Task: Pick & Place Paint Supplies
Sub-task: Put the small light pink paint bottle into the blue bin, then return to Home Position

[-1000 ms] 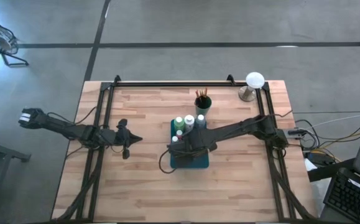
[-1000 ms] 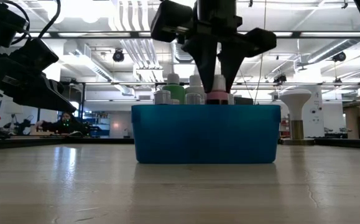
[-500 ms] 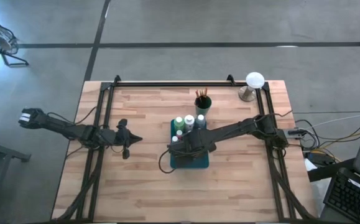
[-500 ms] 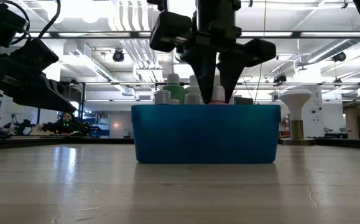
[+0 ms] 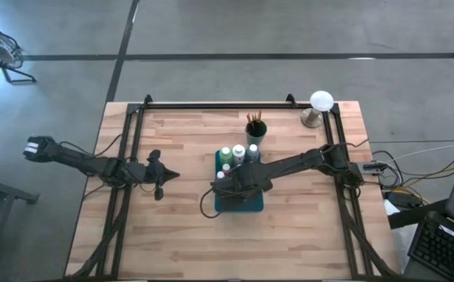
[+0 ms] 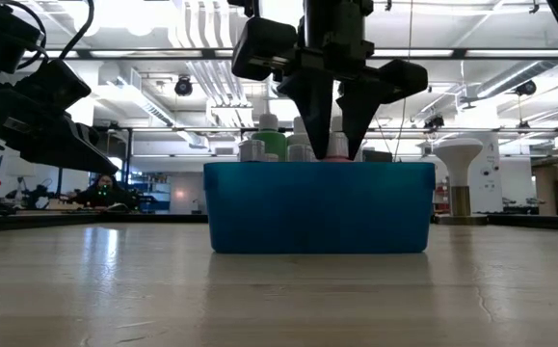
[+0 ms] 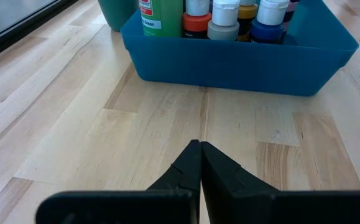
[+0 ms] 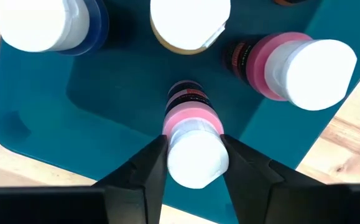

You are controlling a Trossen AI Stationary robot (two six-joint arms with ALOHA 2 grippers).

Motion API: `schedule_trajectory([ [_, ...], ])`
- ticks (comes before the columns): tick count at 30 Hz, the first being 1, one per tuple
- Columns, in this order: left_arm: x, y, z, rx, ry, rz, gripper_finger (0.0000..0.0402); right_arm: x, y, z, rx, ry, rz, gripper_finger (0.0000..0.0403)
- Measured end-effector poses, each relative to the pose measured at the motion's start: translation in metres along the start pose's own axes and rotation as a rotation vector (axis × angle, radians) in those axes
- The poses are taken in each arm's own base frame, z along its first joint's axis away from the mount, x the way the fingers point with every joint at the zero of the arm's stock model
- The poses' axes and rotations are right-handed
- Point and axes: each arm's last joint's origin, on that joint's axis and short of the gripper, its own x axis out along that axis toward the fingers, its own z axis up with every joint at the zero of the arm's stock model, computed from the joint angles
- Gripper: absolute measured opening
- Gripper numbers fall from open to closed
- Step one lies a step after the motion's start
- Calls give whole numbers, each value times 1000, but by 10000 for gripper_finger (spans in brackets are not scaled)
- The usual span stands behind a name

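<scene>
From above, a grey concrete floor surrounds my wooden table (image 5: 179, 227). A teal bin (image 5: 248, 205) sits near the middle of it, with white-capped paint bottles (image 5: 232, 153) standing along its far end. Just beyond the bin a dark green cup (image 5: 256, 131) holds wooden-handled brushes (image 5: 255, 118), and a white-domed object (image 5: 321, 101) stands at the far right corner. My right gripper (image 5: 228, 184) reaches down over the bin; my left gripper (image 5: 172, 176) waits over bare wood well to the left of it.

At table height, a big hall with ceiling lights stretches behind the table. The bin (image 6: 317, 207) fills the middle, bottle caps and a light-green bottle (image 6: 271, 142) rising above its rim. My right gripper (image 6: 335, 135) hangs from above with its fingers on either side of a pink bottle (image 6: 337, 149) whose cap just clears the rim.

My left wrist camera looks across pale planks at the bin (image 7: 242, 62), where orange, grey and blue bottles stand beside the green one (image 7: 163, 15). My left gripper (image 7: 199, 146) has its fingertips pressed together, holding nothing.

My right wrist camera looks down onto the bin floor (image 8: 105, 106). My right gripper (image 8: 193, 152) flanks the cap of the pink bottle (image 8: 192, 134), which stands on that floor; I cannot tell whether the fingers press it. A second pink bottle (image 8: 291, 65), a yellow one (image 8: 189, 25) and a blue one (image 8: 49, 22) stand beyond it.
</scene>
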Motion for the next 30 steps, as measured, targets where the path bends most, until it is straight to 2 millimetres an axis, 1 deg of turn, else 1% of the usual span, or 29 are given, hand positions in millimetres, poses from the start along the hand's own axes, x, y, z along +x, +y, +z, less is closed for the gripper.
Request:
schedule_trajectory([
  [3,0,0,0,0,0,0,7,0,0,0,2,0,-1,144],
  [11,0,0,0,0,0,0,7,-1,0,0,-4,-1,2,188],
  [15,0,0,0,0,0,0,7,-2,0,0,-5,-2,3,201],
  [25,0,0,0,0,0,0,7,-12,-2,1,-7,-26,-16,195],
  [30,0,0,0,0,0,0,7,-17,-2,1,-8,-26,-20,199],
])
